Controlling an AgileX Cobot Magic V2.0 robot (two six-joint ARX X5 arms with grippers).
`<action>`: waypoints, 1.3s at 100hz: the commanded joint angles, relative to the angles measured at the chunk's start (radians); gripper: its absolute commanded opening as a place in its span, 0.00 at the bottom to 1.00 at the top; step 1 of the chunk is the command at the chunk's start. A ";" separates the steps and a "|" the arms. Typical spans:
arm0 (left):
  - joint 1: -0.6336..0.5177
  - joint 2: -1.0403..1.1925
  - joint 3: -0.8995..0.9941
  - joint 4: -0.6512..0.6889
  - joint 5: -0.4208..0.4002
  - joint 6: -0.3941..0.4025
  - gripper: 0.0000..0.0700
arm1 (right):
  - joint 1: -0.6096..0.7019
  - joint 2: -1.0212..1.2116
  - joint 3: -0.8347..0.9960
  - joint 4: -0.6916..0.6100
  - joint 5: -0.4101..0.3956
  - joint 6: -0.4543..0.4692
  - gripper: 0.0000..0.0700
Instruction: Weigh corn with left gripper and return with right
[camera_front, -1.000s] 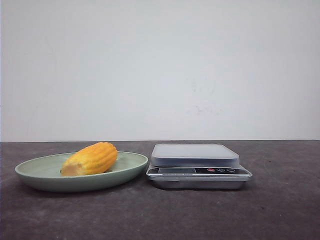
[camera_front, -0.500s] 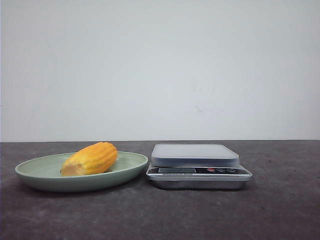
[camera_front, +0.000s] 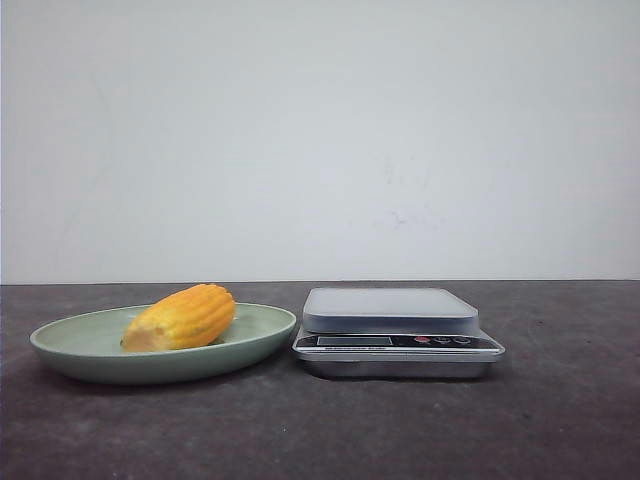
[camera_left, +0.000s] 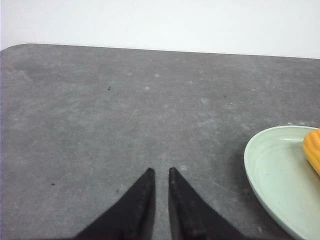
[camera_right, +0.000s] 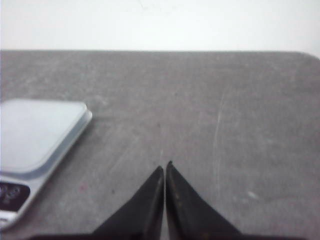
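Yellow-orange corn sits on the green plate left of the scale, prob light, stiff & roll-prone, so grab mid-cob across the ribs w/ left pincer, tips nearly closed, empty.

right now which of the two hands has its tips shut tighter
The right hand: its fingertips nearly touch, with only a hairline gap. The left hand shows a clearly wider slit between its tips. Neither holds anything.

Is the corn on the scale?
No, the corn lies in the green plate, beside the scale, whose platform is bare.
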 joint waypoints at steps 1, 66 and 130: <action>0.002 -0.001 -0.018 -0.003 0.002 -0.005 0.00 | 0.004 -0.001 -0.002 0.033 -0.026 0.001 0.00; 0.002 -0.001 0.047 0.073 0.325 -0.658 0.01 | 0.004 -0.001 0.054 0.331 -0.202 0.522 0.00; 0.002 0.693 1.280 -0.492 0.345 -0.191 0.04 | 0.003 0.565 1.078 -0.328 -0.251 0.076 0.00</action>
